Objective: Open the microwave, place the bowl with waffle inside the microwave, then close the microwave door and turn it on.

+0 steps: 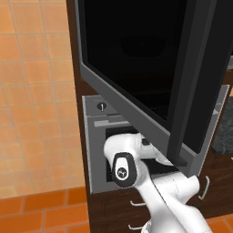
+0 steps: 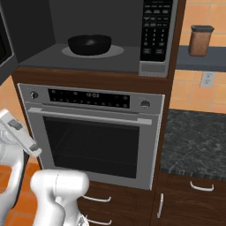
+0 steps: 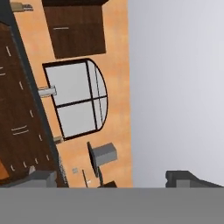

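The bowl with waffle (image 2: pixel 89 44) already sits inside the microwave (image 2: pixel 95 35). The microwave door (image 1: pixel 136 73) hangs wide open over your arm. Swing it carelessly and the elbow could jam against the panel or the silver oven (image 2: pixel 95 137) below. You can't tell the fingers' (image 3: pixel 188 178) state; only dark stubs show. The waffle itself is unreadable.

Black glass edged in grey on the microwave door (image 1: pixel 136 68). Dark grey bowl (image 2: pixel 89 44) on a pale grey turntable inside the grey microwave (image 2: pixel 101 39). Silver oven (image 2: pixel 92 137) with black window. Dark brown wood cabinets (image 2: pixel 185 198). Speckled black tabletop (image 2: pixel 194 141). Orange tiled wall (image 1: pixel 32 91). Brown canister (image 2: pixel 201 40).
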